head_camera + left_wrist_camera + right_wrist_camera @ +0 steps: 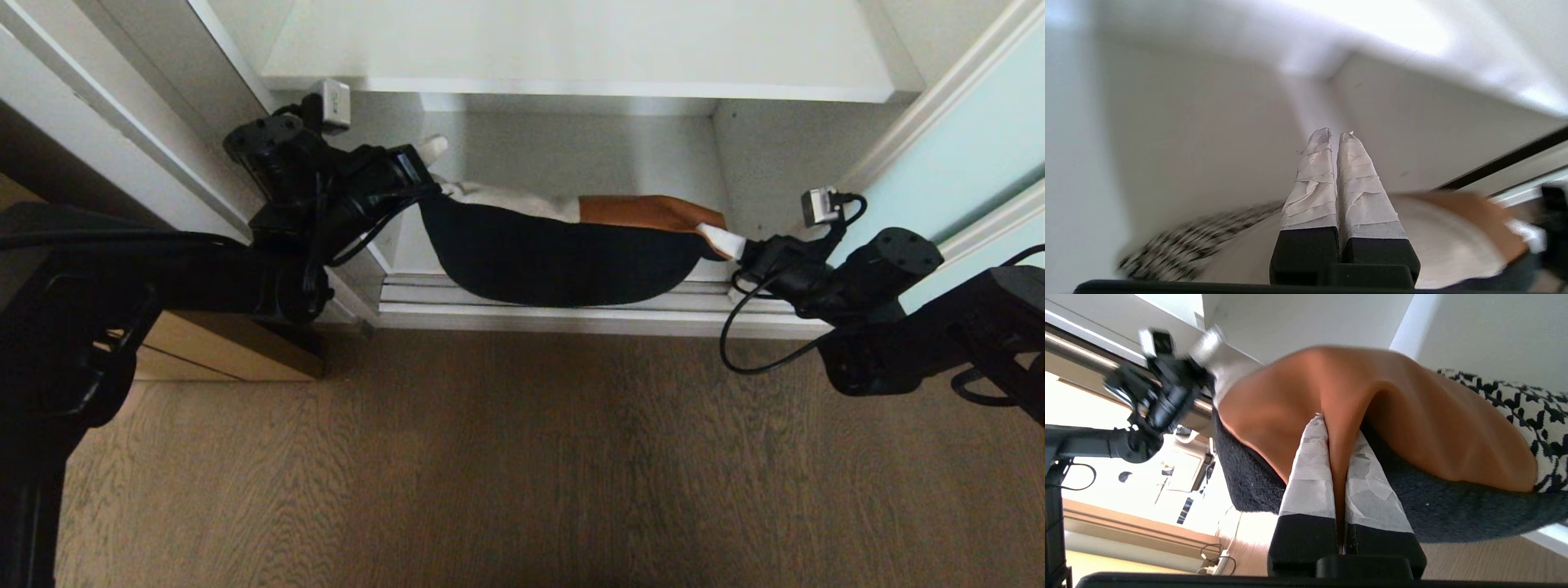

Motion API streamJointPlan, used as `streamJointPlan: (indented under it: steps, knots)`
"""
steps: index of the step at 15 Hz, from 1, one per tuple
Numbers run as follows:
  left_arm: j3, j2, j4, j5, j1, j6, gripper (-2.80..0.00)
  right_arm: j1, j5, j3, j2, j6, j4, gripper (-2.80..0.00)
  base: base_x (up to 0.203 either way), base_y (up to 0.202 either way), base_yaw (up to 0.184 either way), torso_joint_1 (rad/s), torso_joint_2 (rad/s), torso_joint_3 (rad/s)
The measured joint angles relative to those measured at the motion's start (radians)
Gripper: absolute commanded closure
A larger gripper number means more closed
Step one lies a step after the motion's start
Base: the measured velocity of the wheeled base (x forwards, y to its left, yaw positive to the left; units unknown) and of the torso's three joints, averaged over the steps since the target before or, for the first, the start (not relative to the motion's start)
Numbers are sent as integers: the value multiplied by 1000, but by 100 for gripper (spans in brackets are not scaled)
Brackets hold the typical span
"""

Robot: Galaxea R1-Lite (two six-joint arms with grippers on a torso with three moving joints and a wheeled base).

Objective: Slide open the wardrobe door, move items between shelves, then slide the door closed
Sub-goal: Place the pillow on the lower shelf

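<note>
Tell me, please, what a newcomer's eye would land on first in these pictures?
Most striking is the cushion, hanging slack between the two arms in front of the wardrobe's lower opening, its dark navy back sagging towards the floor. The right gripper is shut on its rust-brown corner, and the left gripper is at the opposite corner, its taped fingers pressed together. Above them runs a bare white shelf, with the frosted sliding wardrobe door at the right.
</note>
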Motion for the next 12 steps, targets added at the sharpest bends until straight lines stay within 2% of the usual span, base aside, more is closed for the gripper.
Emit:
streamJointPlan:
  steps: [6,9,12]
  knots:
    - [-257,62,88,-39,-25,42,0,2,30,-5,61,-2,-3,0,0,0,0,0,0,0]
    - [-269,99,63,-58,-27,53,0,7,52,-24,101,-1,-3,0,0,0,0,0,0,0]
    - [-218,186,-20,-59,3,74,0,23,55,-66,149,-1,-2,0,0,0,0,0,0,0]
